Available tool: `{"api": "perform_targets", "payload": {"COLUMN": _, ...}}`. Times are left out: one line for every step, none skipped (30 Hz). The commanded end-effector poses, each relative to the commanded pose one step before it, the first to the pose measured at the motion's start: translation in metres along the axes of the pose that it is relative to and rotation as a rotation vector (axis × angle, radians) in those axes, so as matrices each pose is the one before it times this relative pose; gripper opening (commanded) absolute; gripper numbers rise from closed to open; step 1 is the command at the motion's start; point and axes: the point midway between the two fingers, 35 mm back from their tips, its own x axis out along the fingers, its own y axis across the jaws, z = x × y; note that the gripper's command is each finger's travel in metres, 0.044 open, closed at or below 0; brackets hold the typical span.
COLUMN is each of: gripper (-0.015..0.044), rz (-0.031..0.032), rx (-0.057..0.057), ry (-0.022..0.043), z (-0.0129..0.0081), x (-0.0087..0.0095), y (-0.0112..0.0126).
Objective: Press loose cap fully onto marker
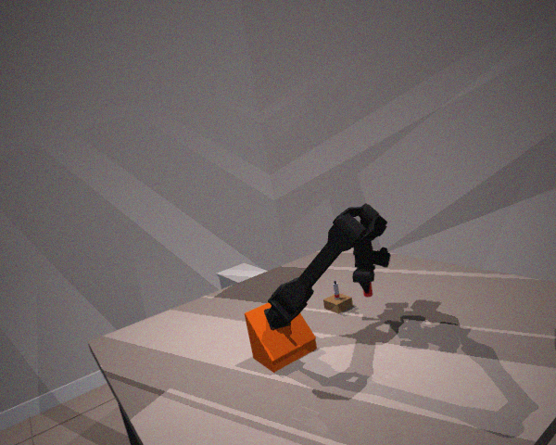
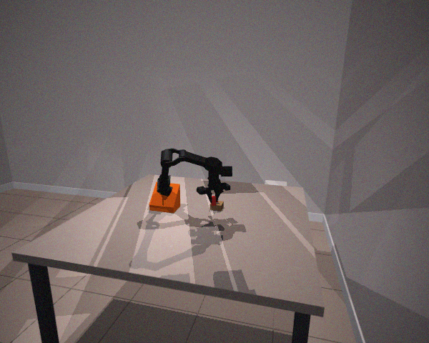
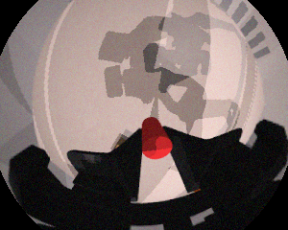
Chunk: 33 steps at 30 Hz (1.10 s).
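The red cap (image 1: 371, 291) (image 2: 213, 200) (image 3: 156, 144) is held upright between the fingertips, raised above the table. My gripper (image 1: 366, 287) (image 2: 214, 199) (image 3: 152, 130) is shut on it, pointing down. The marker (image 1: 336, 289) stands upright, its dark tip up, in the tan holder block (image 1: 334, 305) (image 2: 217, 207). In the top view the cap is to the right of the marker, apart from it. In the exterior view the gripper and cap are in front of the marker and hide it. In the wrist view a corner of the block shows behind the left finger.
The orange wedge-shaped base (image 1: 287, 346) (image 2: 164, 204) stands under the arm, left of the holder block in the top and exterior views. A white box (image 1: 242, 272) (image 2: 275, 182) shows beyond the far table edge. Arm shadows lie across the table.
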Motion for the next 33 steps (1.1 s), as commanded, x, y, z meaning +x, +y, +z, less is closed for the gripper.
{"api": "perform_targets", "payload": {"gripper": 0.0, "rz": 0.00416, "rx": -0.003, "ry": 0.00733, "z": -0.01379, "x": -0.00578, "y": 0.01425}}
{"api": "perform_targets", "payload": {"gripper": 0.0, "rz": 0.0006, "rx": -0.0002, "ry": 0.00081, "z": -0.00306, "x": -0.00128, "y": 0.00293}}
{"api": "perform_targets", "payload": {"gripper": 0.0, "rz": 0.00051, "rx": -0.0002, "ry": 0.00075, "z": -0.00311, "x": -0.00128, "y": 0.00288}}
{"api": "perform_targets", "payload": {"gripper": 0.0, "rz": 0.00041, "rx": -0.0001, "ry": 0.00068, "z": -0.00315, "x": -0.00128, "y": 0.00284}}
{"api": "perform_targets", "payload": {"gripper": 0.0, "rz": 0.00032, "rx": -0.0001, "ry": 0.00061, "z": -0.00319, "x": -0.00127, "y": 0.00279}}
{"api": "perform_targets", "payload": {"gripper": 0.0, "rz": 0.00023, "rx": -0.0001, "ry": 0.00054, "z": -0.00324, "x": -0.00127, "y": 0.00274}}
{"api": "perform_targets", "payload": {"gripper": 0.0, "rz": 0.00014, "rx": -0.0001, "ry": 0.00047, "z": -0.00328, "x": -0.00126, "y": 0.00269}}
{"api": "perform_targets", "payload": {"gripper": 0.0, "rz": 0.00005, "rx": -0.0001, "ry": 0.0004, "z": -0.00332, "x": -0.00125, "y": 0.00264}}
{"api": "perform_targets", "payload": {"gripper": 0.0, "rz": -0.00004, "rx": 0.0, "ry": 0.00032, "z": -0.00336, "x": -0.00124, "y": 0.00259}}
{"api": "perform_targets", "payload": {"gripper": 0.0, "rz": -0.00013, "rx": 0.0, "ry": 0.00024, "z": -0.0034, "x": -0.00124, "y": 0.00254}}
{"api": "perform_targets", "payload": {"gripper": 0.0, "rz": -0.00021, "rx": 0.0, "ry": 0.00016, "z": -0.00344, "x": -0.00123, "y": 0.00249}}
{"api": "perform_targets", "payload": {"gripper": 0.0, "rz": -0.00029, "rx": 0.0, "ry": 0.00008, "z": -0.00348, "x": -0.00122, "y": 0.00244}}
{"api": "perform_targets", "payload": {"gripper": 0.0, "rz": -0.00037, "rx": 0.0001, "ry": -0.00001, "z": -0.00351, "x": -0.00121, "y": 0.00239}}
{"api": "perform_targets", "payload": {"gripper": 0.0, "rz": -0.00045, "rx": 0.0001, "ry": -0.00009, "z": -0.00355, "x": -0.00121, "y": 0.00233}}
{"api": "perform_targets", "payload": {"gripper": 0.0, "rz": -0.00053, "rx": 0.0001, "ry": -0.00018, "z": -0.00359, "x": -0.0012, "y": 0.00228}}
{"api": "perform_targets", "payload": {"gripper": 0.0, "rz": -0.0006, "rx": 0.0001, "ry": -0.00027, "z": -0.00362, "x": -0.00119, "y": 0.00222}}
{"api": "perform_targets", "payload": {"gripper": 0.0, "rz": -0.00067, "rx": 0.0002, "ry": -0.00036, "z": -0.00365, "x": -0.00118, "y": 0.00217}}
{"api": "perform_targets", "payload": {"gripper": 0.0, "rz": -0.00074, "rx": 0.0002, "ry": -0.00045, "z": -0.00369, "x": -0.00117, "y": 0.00211}}
{"api": "perform_targets", "payload": {"gripper": 0.0, "rz": -0.00081, "rx": 0.0002, "ry": -0.00055, "z": -0.00372, "x": -0.00116, "y": 0.00206}}
{"api": "perform_targets", "payload": {"gripper": 0.0, "rz": -0.00088, "rx": 0.0003, "ry": -0.00064, "z": -0.00375, "x": -0.00115, "y": 0.002}}
{"api": "perform_targets", "payload": {"gripper": 0.0, "rz": -0.00094, "rx": 0.0003, "ry": -0.00074, "z": -0.00378, "x": -0.00114, "y": 0.00194}}
{"api": "perform_targets", "payload": {"gripper": 0.0, "rz": -0.001, "rx": 0.0003, "ry": -0.00084, "z": -0.00381, "x": -0.00113, "y": 0.00188}}
{"api": "perform_targets", "payload": {"gripper": 0.0, "rz": -0.00106, "rx": 0.0004, "ry": -0.00094, "z": -0.00383, "x": -0.00112, "y": 0.00183}}
{"api": "perform_targets", "payload": {"gripper": 0.0, "rz": -0.00111, "rx": 0.0004, "ry": -0.00104, "z": -0.00386, "x": -0.00111, "y": 0.00177}}
{"api": "perform_targets", "payload": {"gripper": 0.0, "rz": -0.00117, "rx": 0.0005, "ry": -0.00115, "z": -0.00389, "x": -0.0011, "y": 0.00171}}
{"api": "perform_targets", "payload": {"gripper": 0.0, "rz": -0.00122, "rx": 0.0005, "ry": -0.00125, "z": -0.00391, "x": -0.00109, "y": 0.00165}}
{"api": "perform_targets", "payload": {"gripper": 0.0, "rz": -0.00127, "rx": 0.0005, "ry": -0.00136, "z": -0.00394, "x": -0.00108, "y": 0.00159}}
{"api": "perform_targets", "payload": {"gripper": 0.0, "rz": -0.00132, "rx": 0.0006, "ry": -0.00146, "z": -0.00396, "x": -0.00107, "y": 0.00153}}
{"api": "perform_targets", "payload": {"gripper": 0.0, "rz": -0.00136, "rx": 0.0006, "ry": -0.00157, "z": -0.00398, "x": -0.00106, "y": 0.00147}}
{"api": "perform_targets", "payload": {"gripper": 0.0, "rz": -0.00115, "rx": 0.0005, "ry": -0.00136, "z": -0.00327, "x": -0.00086, "y": 0.00115}}
{"api": "perform_targets", "payload": {"gripper": 0.0, "rz": -0.0007, "rx": 0.0003, "ry": -0.00085, "z": -0.00197, "x": -0.00051, "y": 0.00067}}
{"api": "perform_targets", "payload": {"gripper": 0.0, "rz": -0.00024, "rx": 0.0001, "ry": -0.00029, "z": -0.00066, "x": -0.00017, "y": 0.00022}}
{"api": "perform_targets", "payload": {"gripper": 0.0, "rz": 0.0, "rx": 0.0, "ry": 0.0, "z": 0.0, "x": 0.0, "y": 0.0}}
